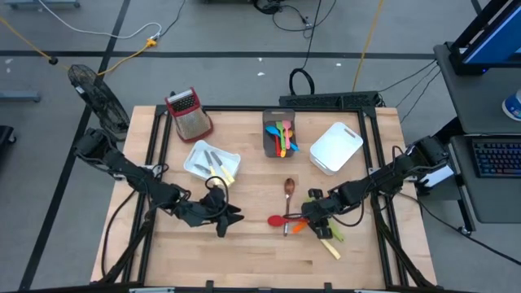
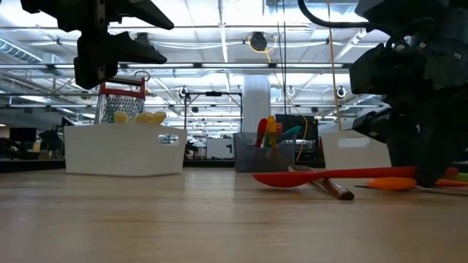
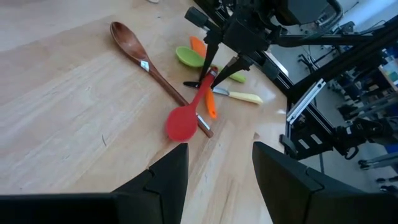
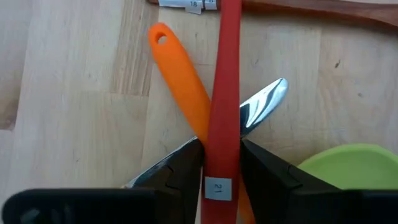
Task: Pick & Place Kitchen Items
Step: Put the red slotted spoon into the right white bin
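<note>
The right gripper point(image 4: 221, 163) grips the red spoon point(image 4: 225, 74) by its handle, which runs straight ahead between the fingers.

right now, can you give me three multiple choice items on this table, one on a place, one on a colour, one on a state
1. Where is the box grater?
A. far left of the table
B. inside the grey bin
C. by the right arm

2. What colour is the spoon handle between the right gripper fingers?
A. green
B. red
C. blue

3. How is the left gripper?
A. shut on the wooden spoon
B. open, holding nothing
C. inside the white bin

Key: 1 A, the high view shows it at the far left corner. 2 B, the right wrist view shows the red spoon between the fingers. 3 B, its fingers stand apart above bare wood.
</note>
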Tool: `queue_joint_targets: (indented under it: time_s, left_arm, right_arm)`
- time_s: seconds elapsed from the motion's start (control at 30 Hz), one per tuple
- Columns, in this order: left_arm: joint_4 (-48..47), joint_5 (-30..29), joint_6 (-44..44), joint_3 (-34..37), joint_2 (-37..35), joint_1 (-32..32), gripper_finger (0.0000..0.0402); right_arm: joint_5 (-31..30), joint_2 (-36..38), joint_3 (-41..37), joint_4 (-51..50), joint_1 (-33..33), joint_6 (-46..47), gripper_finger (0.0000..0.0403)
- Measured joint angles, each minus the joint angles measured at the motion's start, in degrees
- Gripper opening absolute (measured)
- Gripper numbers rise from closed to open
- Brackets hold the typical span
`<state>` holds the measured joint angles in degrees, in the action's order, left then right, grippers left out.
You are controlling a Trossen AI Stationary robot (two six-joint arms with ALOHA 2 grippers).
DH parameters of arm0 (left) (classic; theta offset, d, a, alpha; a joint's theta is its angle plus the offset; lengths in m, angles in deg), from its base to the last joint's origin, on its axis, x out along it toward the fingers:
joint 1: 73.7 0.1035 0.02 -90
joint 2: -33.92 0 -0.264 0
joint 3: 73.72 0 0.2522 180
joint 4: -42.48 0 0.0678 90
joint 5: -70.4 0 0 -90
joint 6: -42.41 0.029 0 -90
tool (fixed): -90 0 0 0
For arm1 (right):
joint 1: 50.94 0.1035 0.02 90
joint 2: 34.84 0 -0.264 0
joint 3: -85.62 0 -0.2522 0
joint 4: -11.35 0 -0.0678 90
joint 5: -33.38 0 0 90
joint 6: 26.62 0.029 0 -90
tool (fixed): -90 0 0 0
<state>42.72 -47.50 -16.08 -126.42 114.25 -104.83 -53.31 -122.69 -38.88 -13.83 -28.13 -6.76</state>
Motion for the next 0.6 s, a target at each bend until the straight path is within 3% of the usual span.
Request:
queue_joint_targets:
  time_s: [0.6]
  left_arm:
    - [0.0, 2.0, 0.0, 0.0, 0.0, 0.0, 0.0182]
  right_arm:
    - [3.1, 0.2, -0.1, 0.0, -2.4, 0.7, 0.009]
